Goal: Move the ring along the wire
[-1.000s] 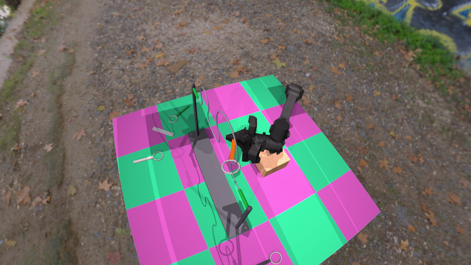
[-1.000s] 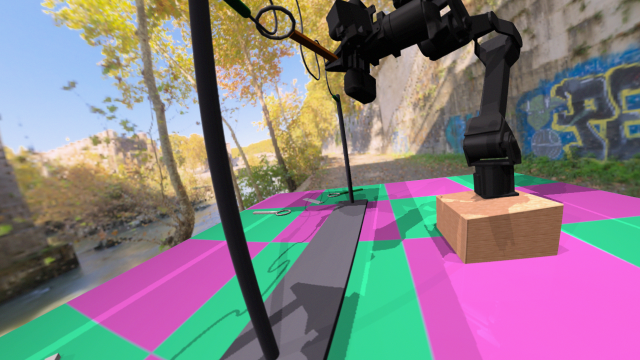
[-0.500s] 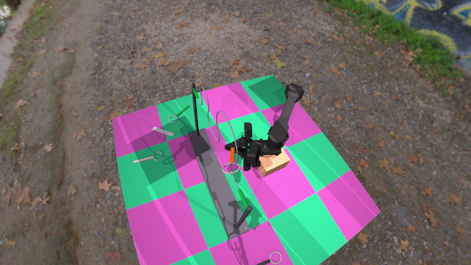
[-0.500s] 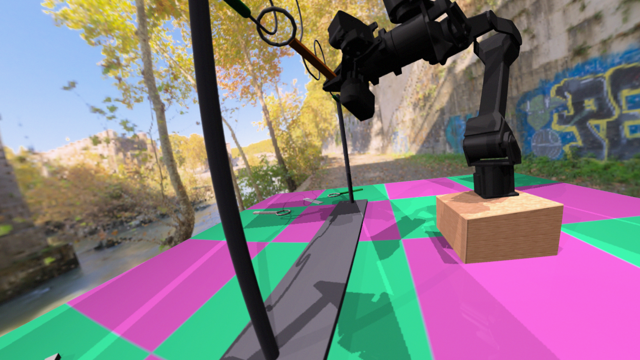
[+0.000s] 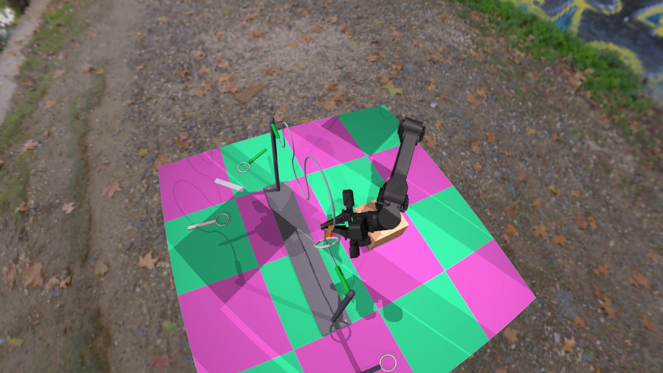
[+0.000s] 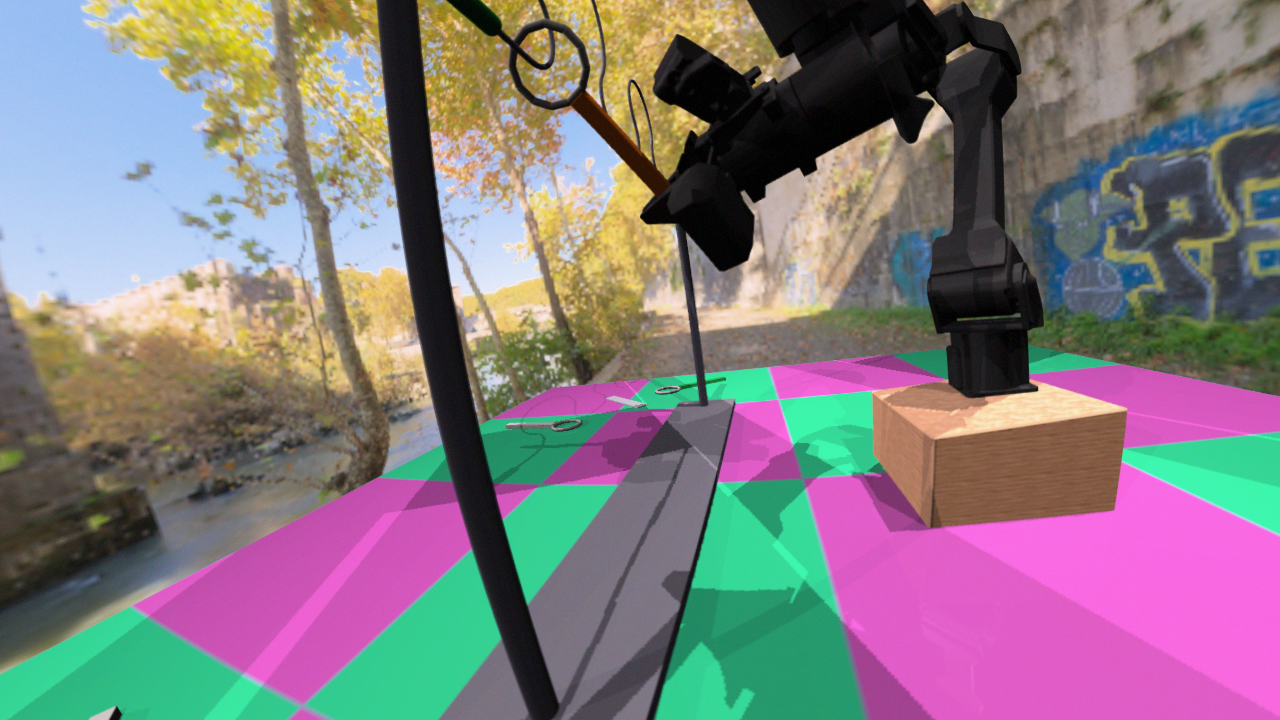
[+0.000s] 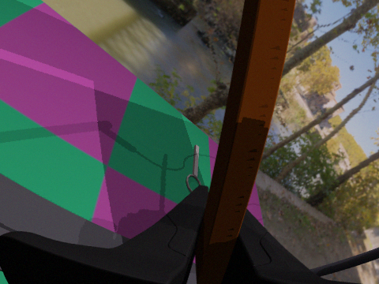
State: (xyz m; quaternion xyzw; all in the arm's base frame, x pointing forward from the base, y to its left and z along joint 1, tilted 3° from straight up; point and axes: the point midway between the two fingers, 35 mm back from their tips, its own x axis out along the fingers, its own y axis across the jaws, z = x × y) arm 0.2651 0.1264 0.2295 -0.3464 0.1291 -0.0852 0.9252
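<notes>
The pincer [image 5: 323, 226] [image 6: 660, 204] [image 7: 212, 196] is closed on the orange handle [image 5: 329, 231] [image 6: 619, 143] [image 7: 253, 118], gripping it near the end away from the ring [image 5: 316, 243] [image 6: 586, 71]. That grip presumably keeps the fingers back from the grey wire [image 5: 332, 199] [image 6: 602, 53], where any touch is a fault.

The ring is just below centre in the top view, and at upper centre in the exterior view. The wire appears to run through it, just beyond the lower green part [image 5: 342, 278] [image 6: 474, 15] by the near post [image 5: 343, 306] [image 6: 420, 223]. The handle slopes down to the right from the ring, probably to turn the opening with the wire's bend; whether the ring touches grey, I cannot tell.

The other green part [image 5: 275, 130] sits at upper left of the top view, against the far post [image 5: 275, 157] [image 6: 691, 313]. Which end is the goal is unclear from this pose. Either way, the ring needs centring before each bend, since tilt narrows its clearance.
</notes>
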